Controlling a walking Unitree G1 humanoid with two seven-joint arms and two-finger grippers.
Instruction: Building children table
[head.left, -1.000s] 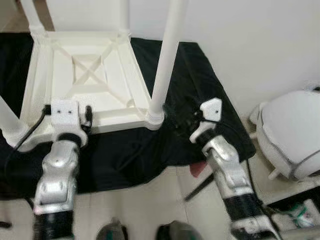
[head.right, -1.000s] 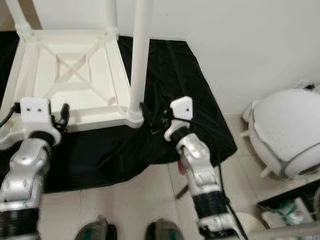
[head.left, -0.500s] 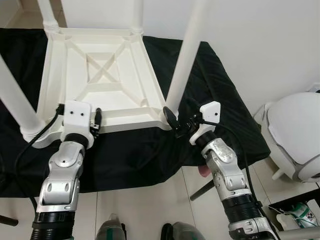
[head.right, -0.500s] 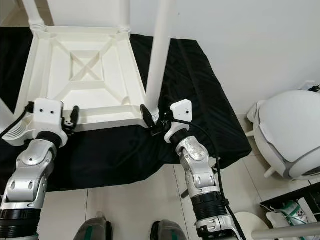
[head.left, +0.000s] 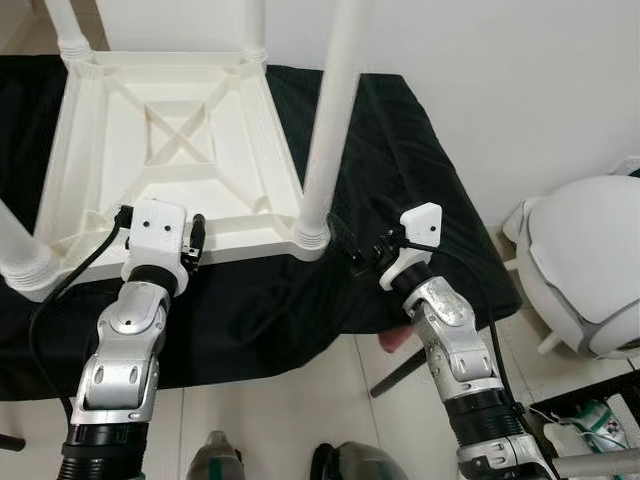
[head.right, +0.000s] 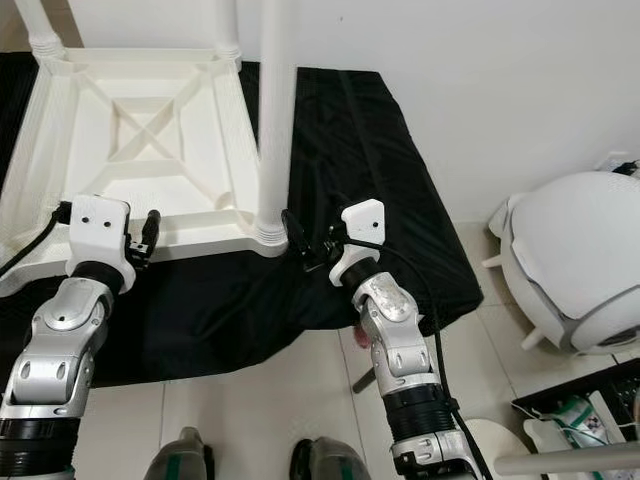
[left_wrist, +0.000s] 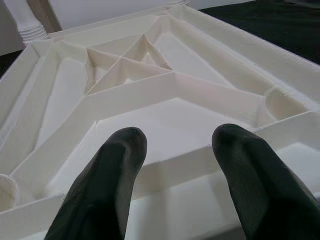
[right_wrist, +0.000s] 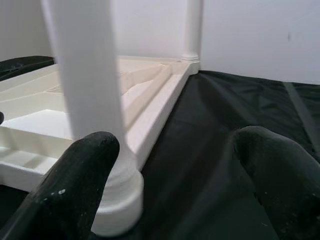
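The white children table (head.left: 160, 150) lies upside down on a black cloth (head.left: 400, 170) spread over a raised table, its ribbed underside facing up and its legs standing upward from the corners. The near-right leg (head.left: 330, 110) rises from a ringed socket at the table's front corner. The left arm reaches forward from the lower left, elbow bent, and its left gripper (left_wrist: 175, 165) hovers at the table's front edge, fingers spread apart with nothing between them; the wrist view looks past both black fingers (left_wrist: 110, 175) across the crossed ribs. The right arm stretches forward and inward from the lower right, and the right gripper (head.right: 305, 245) sits low over the cloth just beside the base of the near-right leg. Its fingers stand wide open, one fingertip (right_wrist: 80, 170) close against the leg's socket, possibly touching it, the other over bare cloth. A white rounded appliance (head.left: 585, 260) sits on the tiled floor (head.left: 280, 410) to the robot's right
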